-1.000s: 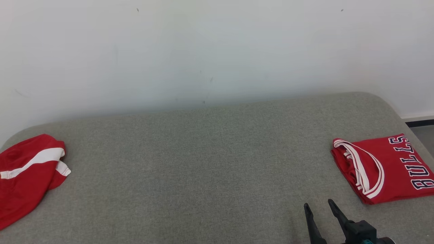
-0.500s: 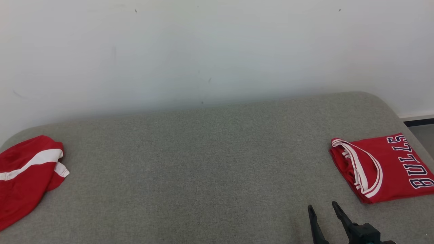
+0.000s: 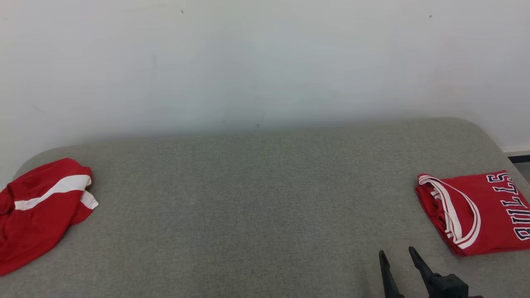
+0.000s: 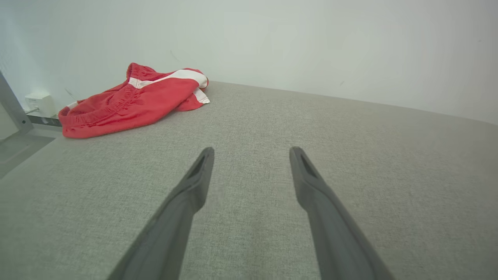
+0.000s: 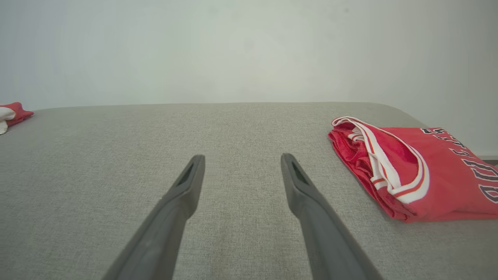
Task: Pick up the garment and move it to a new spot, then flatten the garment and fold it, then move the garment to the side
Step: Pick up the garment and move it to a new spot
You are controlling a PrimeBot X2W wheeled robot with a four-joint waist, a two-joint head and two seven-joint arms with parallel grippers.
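Lying crumpled at the left end of the grey fabric bench [image 3: 256,198] is a pair of red shorts [image 3: 37,211] with a white side stripe. The elastic waistband is bunched toward the left edge, and one leg hem points to the bench middle. In the left wrist view the shorts [image 4: 132,101] sit by the far left corner close to the wall, well ahead and left of the fingers. A small white box [image 4: 39,103] on the wall shows just past them.

At the right end a folded red jersey [image 3: 484,215] lies flat as a neat rectangle. Its white-and-red trimmed opening faces the bench middle, and dark white-outlined lettering "BULLS" runs along the side nearest the right edge. Part of the lettering is cut off by the frame.

The right gripper [image 3: 396,252] is at the near edge, right of centre. Its two dark fingers are spread with nothing between them and point toward the far edge. It is near the jersey's near-left corner but apart from it. In the right wrist view the right gripper [image 5: 243,157] has bare grey fabric in the gap. The jersey [image 5: 428,175] lies off to the right and a scrap of the shorts [image 5: 11,111] sits at the far left.

The left gripper [image 4: 252,151] is also spread wide and empty, over bare bench [image 4: 350,155]. Neither gripper's tips touch the fabric. A plain white wall [image 3: 265,62] runs along the far edge.
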